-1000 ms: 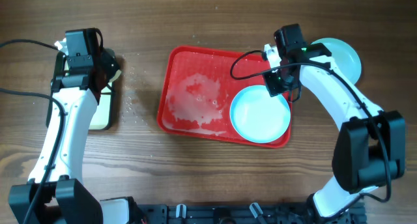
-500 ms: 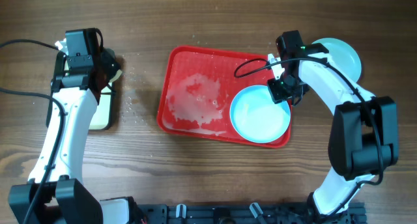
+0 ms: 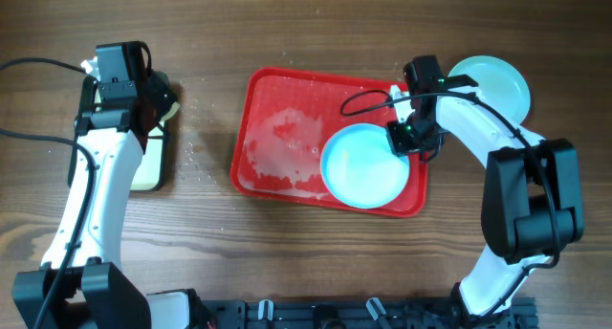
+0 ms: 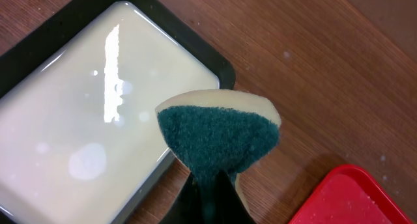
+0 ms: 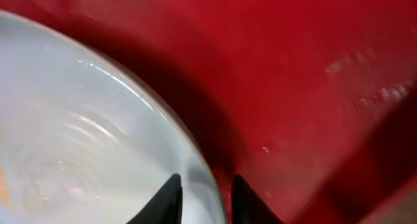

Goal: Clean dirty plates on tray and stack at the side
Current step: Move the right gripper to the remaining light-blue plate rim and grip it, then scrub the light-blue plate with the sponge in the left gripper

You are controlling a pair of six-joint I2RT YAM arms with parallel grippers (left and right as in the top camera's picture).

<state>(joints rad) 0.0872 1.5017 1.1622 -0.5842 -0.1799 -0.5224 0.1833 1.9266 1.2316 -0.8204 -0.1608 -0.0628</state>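
Note:
The red tray [image 3: 287, 109] lies mid-table, its left part wet with foam. A pale blue plate [image 3: 361, 166] sits on its right half. My right gripper [image 3: 408, 138] is closing on that plate's right rim; in the right wrist view its fingers [image 5: 207, 198] straddle the rim of the plate [image 5: 78, 133] over the red tray [image 5: 293, 68]. Another pale blue plate [image 3: 492, 85] rests on the table at the back right; I cannot tell if a plate lies under it. My left gripper [image 4: 212, 198] is shut on a green-and-yellow sponge [image 4: 218, 136], also in the overhead view [image 3: 161, 104].
A black-rimmed cream tray [image 3: 143, 162] lies under the left gripper at the left, also in the left wrist view [image 4: 85, 120]. Small white specks dot the wood between it and the red tray. A corner of the red tray [image 4: 345, 198] shows in the left wrist view.
My right gripper has moved down and left, and the pale blue plate has slid left across the red tray with it. The left arm has not moved.

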